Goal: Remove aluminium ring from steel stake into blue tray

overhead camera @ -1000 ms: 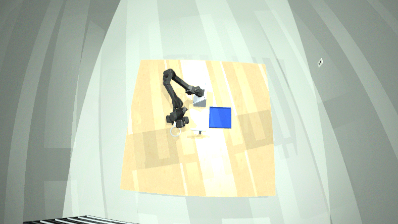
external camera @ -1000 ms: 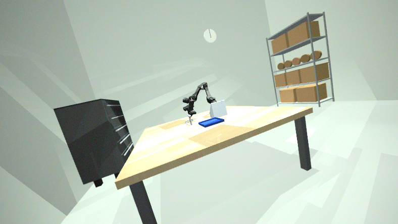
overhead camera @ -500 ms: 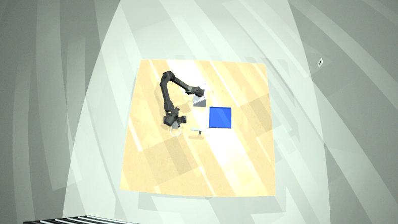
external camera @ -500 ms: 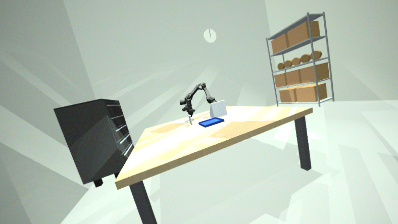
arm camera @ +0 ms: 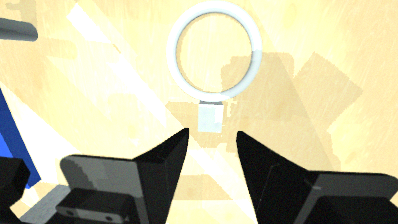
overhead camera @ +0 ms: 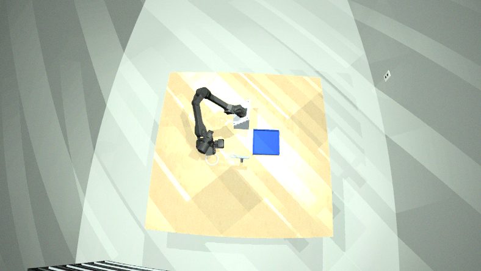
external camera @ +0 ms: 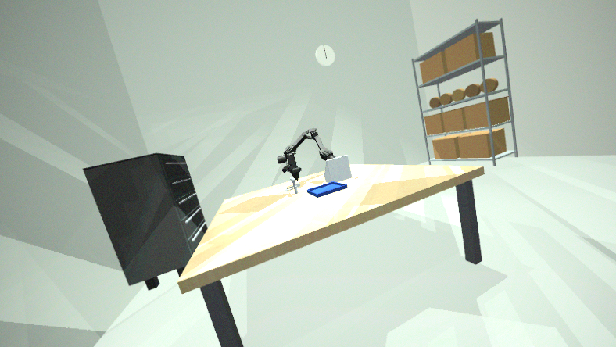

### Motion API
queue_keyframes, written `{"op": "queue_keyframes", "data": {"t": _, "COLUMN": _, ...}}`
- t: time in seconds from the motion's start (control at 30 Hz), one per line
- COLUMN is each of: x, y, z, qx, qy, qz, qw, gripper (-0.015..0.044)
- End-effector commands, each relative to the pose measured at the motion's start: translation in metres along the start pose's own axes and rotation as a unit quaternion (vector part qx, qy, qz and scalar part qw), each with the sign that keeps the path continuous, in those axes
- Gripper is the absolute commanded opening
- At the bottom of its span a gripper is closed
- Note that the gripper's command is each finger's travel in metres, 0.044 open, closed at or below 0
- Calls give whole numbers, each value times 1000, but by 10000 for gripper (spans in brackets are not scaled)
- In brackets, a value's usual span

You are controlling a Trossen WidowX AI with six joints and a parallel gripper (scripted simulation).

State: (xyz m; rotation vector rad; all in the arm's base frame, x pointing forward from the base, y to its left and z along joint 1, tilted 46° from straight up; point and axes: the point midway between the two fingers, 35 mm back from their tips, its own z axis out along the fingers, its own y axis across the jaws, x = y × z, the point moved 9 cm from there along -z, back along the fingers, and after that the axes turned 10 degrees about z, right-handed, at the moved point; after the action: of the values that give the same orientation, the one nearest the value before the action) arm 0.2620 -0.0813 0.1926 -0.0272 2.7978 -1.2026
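The pale aluminium ring [overhead camera: 212, 164] [arm camera: 171, 50] lies on the table to one side of the steel stake [overhead camera: 240, 157] [external camera: 295, 186], not around it. Its welded tab [arm camera: 210, 118] points toward my gripper. The stake stands upright with its cross-bar on top. My gripper [arm camera: 212, 134] [external camera: 296, 177] points down, partly open and empty. In the wrist view, the tab is just ahead of the gap between the fingertips. The remaining height above it is hard to judge. The blue tray [overhead camera: 266, 154] [external camera: 331, 191] [arm camera: 15, 135] is empty, on the far side of the stake from the ring.
A pale grey, wedge-like block [overhead camera: 241, 124] [external camera: 338, 169] stands beside the arm's base, behind the tray. The wooden table [overhead camera: 215, 215] [external camera: 258, 241] bears everything. A dark drawer cabinet [external camera: 133, 215] and a shelf rack [external camera: 483, 86] stand off the table.
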Motion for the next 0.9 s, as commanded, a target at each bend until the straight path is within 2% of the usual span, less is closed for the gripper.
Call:
{"op": "queue_keyframes", "data": {"t": 0.0, "x": -1, "y": 1, "z": 6, "qx": -3, "qy": 1, "qz": -1, "qw": 1000, "gripper": 200}}
{"op": "queue_keyframes", "data": {"t": 0.87, "x": 0, "y": 1, "z": 42, "qx": -2, "qy": 1, "qz": -1, "qw": 1000, "gripper": 200}}
